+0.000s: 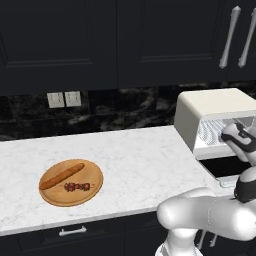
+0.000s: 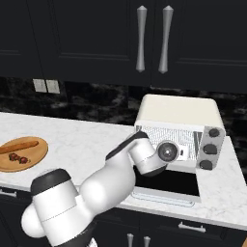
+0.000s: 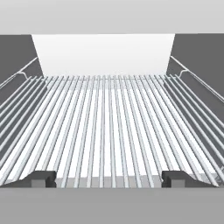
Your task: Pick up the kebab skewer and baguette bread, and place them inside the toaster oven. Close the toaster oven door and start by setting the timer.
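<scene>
Here, left base view: the round wooden board (image 1: 71, 182) lies on the white marble bench (image 1: 135, 165) at the near left, carrying the baguette bread (image 1: 61, 176) with the kebab skewer (image 1: 77, 187) just beside it on the near side; both are untouched. The toaster oven (image 1: 212, 117) stands at the far right with its door dropped open, presumably so that food can be slid in. The arm reaches toward its mouth, well apart from the board.

Right base view: the toaster oven door (image 2: 166, 184) lies folded down flat in front of the cavity, and the wrist sits at the opening. Three dark knobs (image 2: 209, 149) line the oven's right face. Board and food rest at the far left edge.

Hand view: the tool (image 3: 107, 179) faces the wire rack (image 3: 109, 127) inside the oven, fingertips spread wide with nothing between them. The rack is bare; the food lies far left of the tool, outside the oven.
</scene>
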You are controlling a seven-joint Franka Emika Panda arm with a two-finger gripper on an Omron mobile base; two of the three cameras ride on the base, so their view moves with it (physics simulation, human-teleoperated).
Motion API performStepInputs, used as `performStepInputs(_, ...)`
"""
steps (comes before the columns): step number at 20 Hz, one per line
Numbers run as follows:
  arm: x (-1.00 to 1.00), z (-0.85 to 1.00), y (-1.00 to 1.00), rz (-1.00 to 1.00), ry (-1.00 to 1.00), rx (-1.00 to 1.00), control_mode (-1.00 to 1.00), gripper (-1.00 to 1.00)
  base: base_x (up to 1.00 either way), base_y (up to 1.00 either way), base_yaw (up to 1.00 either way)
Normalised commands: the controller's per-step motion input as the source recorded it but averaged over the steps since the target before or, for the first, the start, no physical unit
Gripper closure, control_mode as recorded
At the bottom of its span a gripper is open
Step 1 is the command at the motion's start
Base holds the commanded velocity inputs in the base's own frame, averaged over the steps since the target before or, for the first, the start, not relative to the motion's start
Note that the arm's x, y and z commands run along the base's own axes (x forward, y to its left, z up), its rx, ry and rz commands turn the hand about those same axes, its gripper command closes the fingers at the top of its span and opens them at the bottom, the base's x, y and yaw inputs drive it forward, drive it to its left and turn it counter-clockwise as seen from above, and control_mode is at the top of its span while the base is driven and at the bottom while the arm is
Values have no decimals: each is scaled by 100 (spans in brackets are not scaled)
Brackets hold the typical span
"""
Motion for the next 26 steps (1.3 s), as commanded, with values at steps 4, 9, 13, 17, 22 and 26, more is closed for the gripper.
performStepInputs(4,-60,-69,0,0,9,0,-100,-100,0,0,0)
performStepInputs(9,-60,-69,0,0,9,0,-100,-100,0,0,0)
performStepInputs(13,-55,-65,3,0,10,0,-100,-100,0,0,0)
performStepInputs(17,-53,-62,6,0,10,0,-100,-100,0,0,0)
performStepInputs(22,-46,-56,10,0,10,0,-100,-100,0,0,0)
performStepInputs(26,-49,-48,9,0,8,0,-100,-100,0,0,0)
